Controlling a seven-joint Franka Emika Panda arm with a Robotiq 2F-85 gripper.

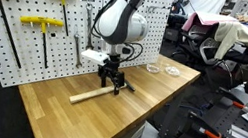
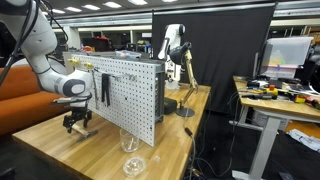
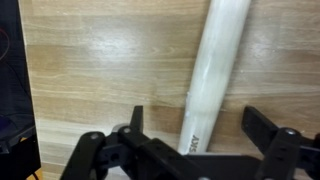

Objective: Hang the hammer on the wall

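Note:
The hammer (image 1: 92,95) lies flat on the wooden table (image 1: 56,108), its pale wooden handle pointing toward the table's front; the head end is beside my gripper. In the wrist view the handle (image 3: 215,70) runs up from between my fingers. My gripper (image 1: 111,81) hovers just above the hammer, open, one finger on each side of the handle (image 3: 197,125), not touching it. It also shows in an exterior view (image 2: 78,122). The white pegboard wall (image 1: 38,34) stands upright along the table's back edge; it shows at an angle in an exterior view (image 2: 130,90).
Yellow T-handled tools (image 1: 40,25) hang on the pegboard. Clear glass dishes (image 1: 172,71) sit at the far end of the table, and a clear glass (image 2: 128,140) and dish (image 2: 134,165) near its edge. A second table with tools (image 2: 275,95) stands beside.

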